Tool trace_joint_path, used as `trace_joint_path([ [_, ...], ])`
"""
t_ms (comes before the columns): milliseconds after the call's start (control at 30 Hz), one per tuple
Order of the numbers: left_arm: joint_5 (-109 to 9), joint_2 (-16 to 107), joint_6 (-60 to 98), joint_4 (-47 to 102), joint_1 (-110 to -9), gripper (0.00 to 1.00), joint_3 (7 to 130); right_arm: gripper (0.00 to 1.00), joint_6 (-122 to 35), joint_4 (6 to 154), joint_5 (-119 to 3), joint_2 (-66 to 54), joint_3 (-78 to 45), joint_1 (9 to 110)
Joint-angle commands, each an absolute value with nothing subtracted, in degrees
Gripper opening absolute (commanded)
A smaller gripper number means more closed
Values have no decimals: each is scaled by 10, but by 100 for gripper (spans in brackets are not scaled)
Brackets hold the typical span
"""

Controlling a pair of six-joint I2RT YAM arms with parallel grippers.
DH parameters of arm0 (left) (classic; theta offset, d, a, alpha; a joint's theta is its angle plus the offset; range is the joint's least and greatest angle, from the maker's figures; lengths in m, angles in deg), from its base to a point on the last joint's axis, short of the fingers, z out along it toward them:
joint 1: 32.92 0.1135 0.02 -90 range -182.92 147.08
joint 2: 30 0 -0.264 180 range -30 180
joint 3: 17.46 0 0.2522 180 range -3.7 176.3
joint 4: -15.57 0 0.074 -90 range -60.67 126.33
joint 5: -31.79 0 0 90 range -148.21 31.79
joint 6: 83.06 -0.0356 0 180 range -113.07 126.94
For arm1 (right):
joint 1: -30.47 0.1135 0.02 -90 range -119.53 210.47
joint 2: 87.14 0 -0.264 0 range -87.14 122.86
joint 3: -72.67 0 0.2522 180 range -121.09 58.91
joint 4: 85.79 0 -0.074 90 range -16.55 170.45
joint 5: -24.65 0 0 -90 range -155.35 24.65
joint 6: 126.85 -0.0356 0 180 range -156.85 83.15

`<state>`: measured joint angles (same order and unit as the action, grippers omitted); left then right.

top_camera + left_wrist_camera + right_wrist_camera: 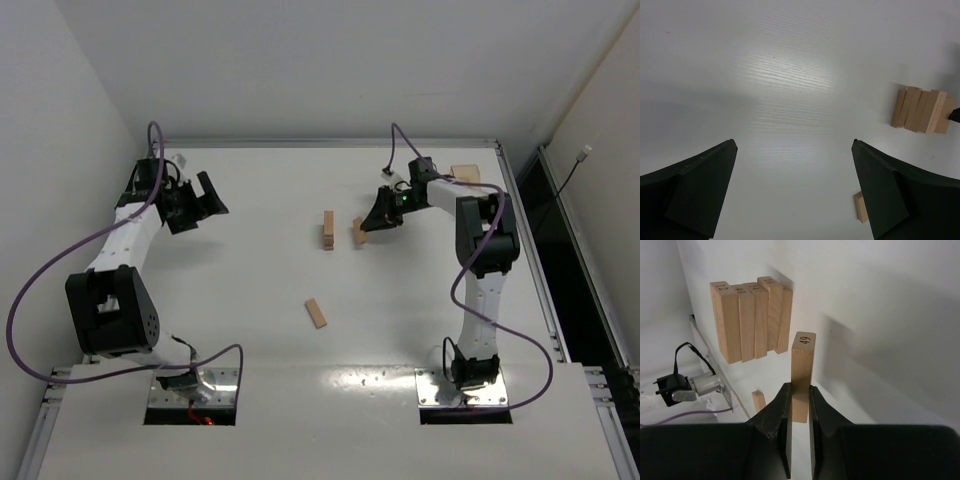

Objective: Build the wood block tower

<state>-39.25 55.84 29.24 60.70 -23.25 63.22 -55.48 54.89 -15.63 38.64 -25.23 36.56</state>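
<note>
Though near tower (752,320), block (803,355) (in right end effector (799,387)) apart

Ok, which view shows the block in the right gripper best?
Right wrist: the block sits centre frame, clamped in the right gripper, "49" readable on its end. Top external shows only a small tan sliver beside the tower. Left wrist shows the tower, but the held block cannot be told apart.
</note>
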Motion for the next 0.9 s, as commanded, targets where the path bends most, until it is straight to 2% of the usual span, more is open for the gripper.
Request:
trace_joint_path([
  [0,-383,558,289,591,-234,100,657,4,-543,549,-165,404,-284,355],
  [233,-383,564,294,591,-234,100,657,8,-535,515,-235,414,-294,337],
  [367,-376,564,294,591,-234,100,657,20,-535,501,-260,420,-294,326],
  [400,-376,564,294,591,-234,100,657,31,-535,501,-261,420,-294,326],
  [433,-376,564,294,591,-234,100,657,37,-535,501,-261,413,-294,326],
  [500,-376,564,294,591,-234,100,657,43,-535,495,-275,407,-294,321],
  [633,-376,564,294,591,-234,100,657,44,-523,469,-342,377,-294,315],
  [667,-382,564,294,591,-234,100,657,44,-515,456,-391,369,-294,315],
  [867,-411,559,305,586,-234,100,647,46,-490,413,-562,328,-325,388],
])
